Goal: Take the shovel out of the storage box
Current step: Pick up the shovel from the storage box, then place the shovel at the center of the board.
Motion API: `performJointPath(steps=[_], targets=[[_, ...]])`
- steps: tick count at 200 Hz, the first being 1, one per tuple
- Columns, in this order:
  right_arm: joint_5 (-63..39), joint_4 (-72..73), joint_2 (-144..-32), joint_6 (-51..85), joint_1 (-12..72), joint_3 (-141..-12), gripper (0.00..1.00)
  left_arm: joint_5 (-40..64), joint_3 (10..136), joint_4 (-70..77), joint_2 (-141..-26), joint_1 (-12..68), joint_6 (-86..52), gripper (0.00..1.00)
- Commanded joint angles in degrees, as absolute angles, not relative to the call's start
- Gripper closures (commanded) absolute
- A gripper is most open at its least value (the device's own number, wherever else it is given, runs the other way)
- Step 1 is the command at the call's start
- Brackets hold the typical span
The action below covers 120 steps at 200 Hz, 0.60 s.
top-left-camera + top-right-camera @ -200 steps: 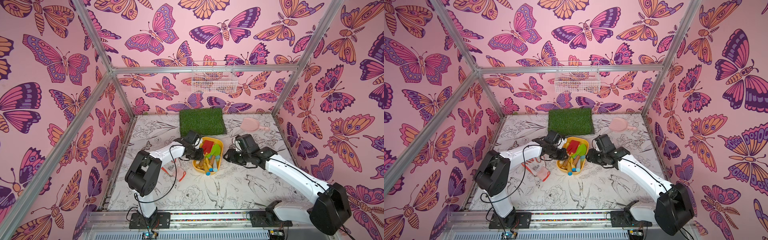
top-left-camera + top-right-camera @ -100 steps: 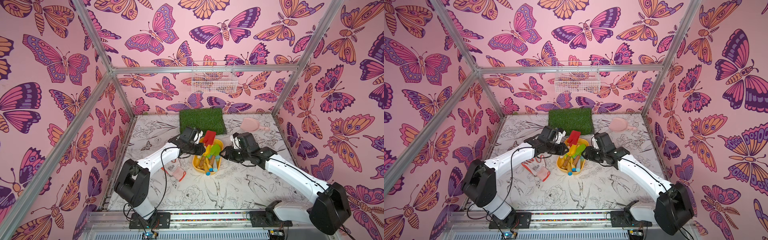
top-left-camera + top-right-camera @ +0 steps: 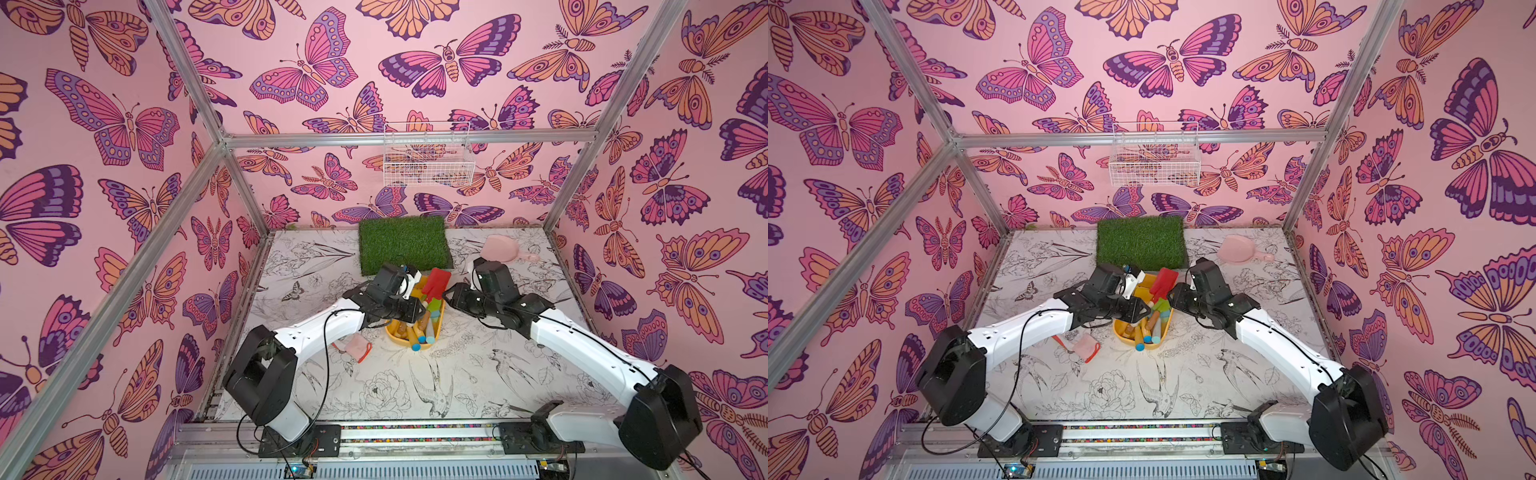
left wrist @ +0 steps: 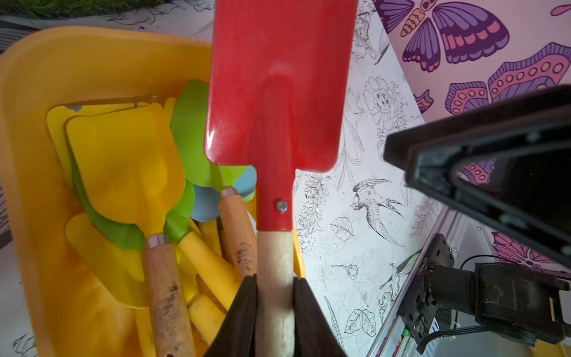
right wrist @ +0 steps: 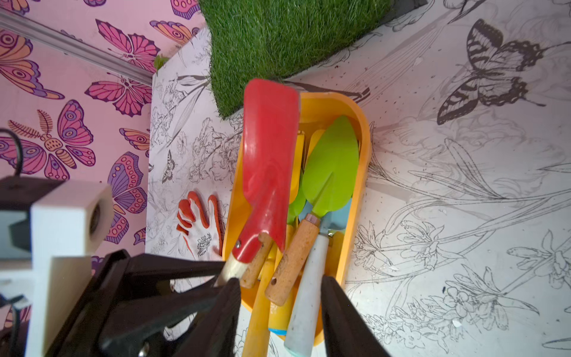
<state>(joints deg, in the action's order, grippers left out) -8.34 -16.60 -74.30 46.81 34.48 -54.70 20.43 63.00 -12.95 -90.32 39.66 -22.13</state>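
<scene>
Shovel (image 4: 278, 92), blade tilted up over the yellow box (image 4: 31, 154) mid-worktop, has its wooden handle clamped in the left end effector (image 4: 275, 293). The right end effector (image 5: 281, 280) stands part-open beside the box, holding nothing.

The storage box (image 3: 392, 332) sits central on the worktop (image 3: 374, 395), shovel (image 3: 436, 282) over it; grass mat (image 3: 405, 245) behind at the back edge, glove (image 3: 355, 345) left, scoop (image 3: 496, 248) near the back right corner.

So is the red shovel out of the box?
Lifted out, hanging above the storage box; the left gripper clamps the red shovel by its handle.
</scene>
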Motion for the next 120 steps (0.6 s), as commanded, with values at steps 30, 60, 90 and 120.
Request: performJointPath(steps=[30, 60, 90, 120], targets=[[-5.05, -14.08, -77.80, 48.78, 33.76, -57.38, 0.55, 23.11, 60.60, -8.45, -86.79, 40.17, -22.68, 1.00], [-4.58, -13.49, -78.89, 48.39, 33.73, -57.62, 0.65, 23.93, 59.87, -7.78, -85.95, 40.54, -22.92, 1.00], [-4.26, -12.76, -78.84, 47.89, 33.75, -57.48, 0.80, 25.78, 59.94, -6.92, -86.21, 40.67, -23.12, 1.00], [-3.16, -13.40, -78.23, 46.96, 33.69, -57.43, 0.96, 26.02, 59.76, -6.03, -86.31, 40.85, -23.20, 1.00]])
